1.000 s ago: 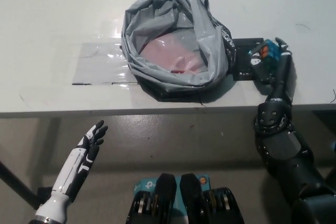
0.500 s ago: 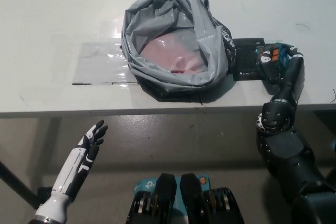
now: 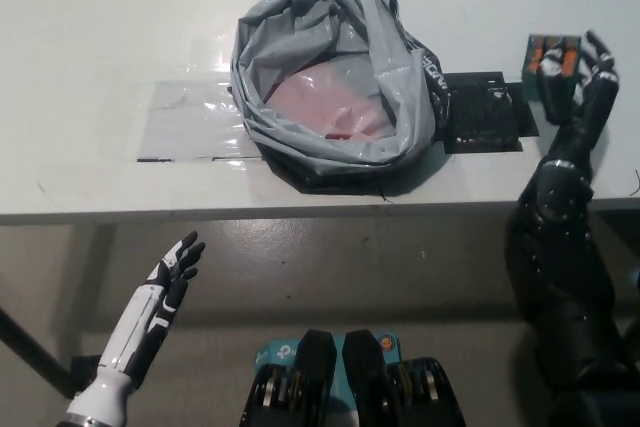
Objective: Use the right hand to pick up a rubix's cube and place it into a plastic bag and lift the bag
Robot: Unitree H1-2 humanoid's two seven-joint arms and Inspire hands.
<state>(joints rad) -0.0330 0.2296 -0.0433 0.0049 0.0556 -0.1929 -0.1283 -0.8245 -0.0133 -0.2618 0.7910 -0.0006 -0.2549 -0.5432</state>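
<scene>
Cube (image 3: 553, 60) is already picked up: the right robot hand (image 3: 578, 75) grasps it and holds it above the surface (image 3: 90, 37), to the right of the bag (image 3: 335, 82) and well apart from it. Placing it inside and lifting the bag are not yet done. The bag stands with its mouth open upward, something pink inside. Between cube and bag lies a black pad (image 3: 483, 125), flat, so I judge the way is free. The left robot hand (image 3: 170, 279) rests low beside the surface, fingers spread, holding nothing.
</scene>
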